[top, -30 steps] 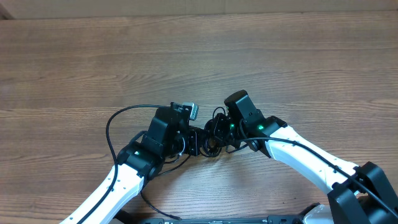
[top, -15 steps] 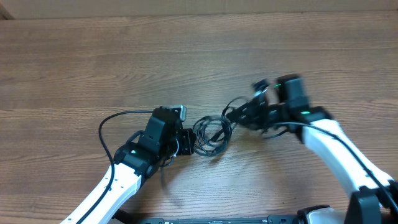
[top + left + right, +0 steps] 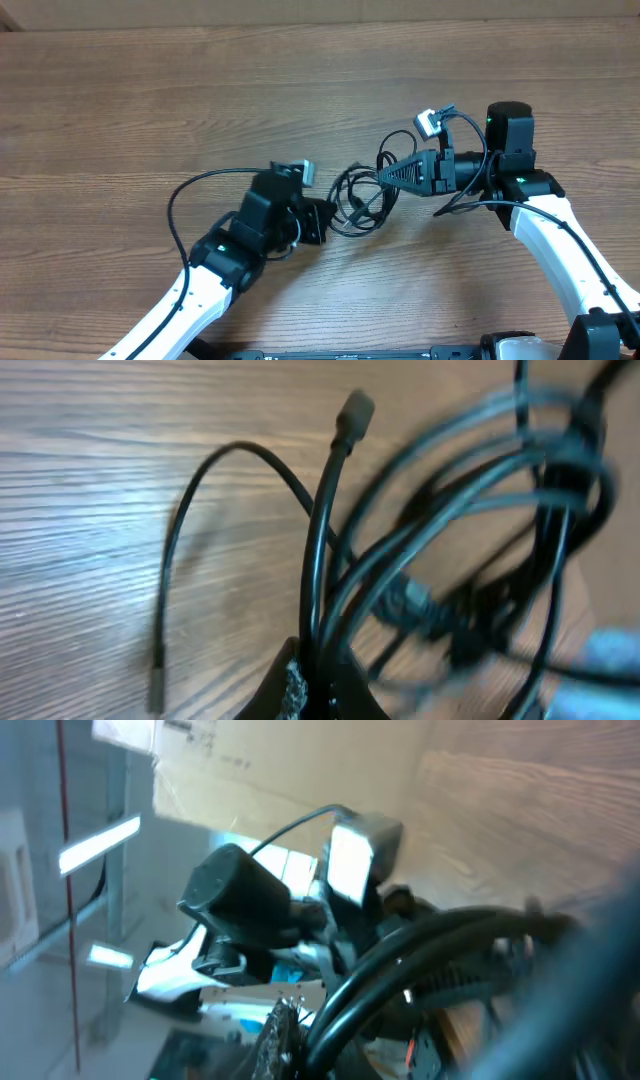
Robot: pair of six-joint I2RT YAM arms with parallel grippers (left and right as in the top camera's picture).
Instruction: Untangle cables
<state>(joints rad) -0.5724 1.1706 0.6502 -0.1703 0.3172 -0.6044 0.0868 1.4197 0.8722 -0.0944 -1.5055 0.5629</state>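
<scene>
Running left-right, tangled cables [image 3: 358, 198]

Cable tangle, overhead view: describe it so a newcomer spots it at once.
On the wooden table, look between the two white arms. The left gripper and right gripper both have jaws shut on the cables, a knot of overlapping loops. They are about as thick as the black wires on the arms.

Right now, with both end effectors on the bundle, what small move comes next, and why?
Probably ease the right end effector slightly away from the left end effector, which holds firm. Both look shut on the cables, whose loops sit bunched and overlapping between them; a gentle spread should open the tangle.
</scene>
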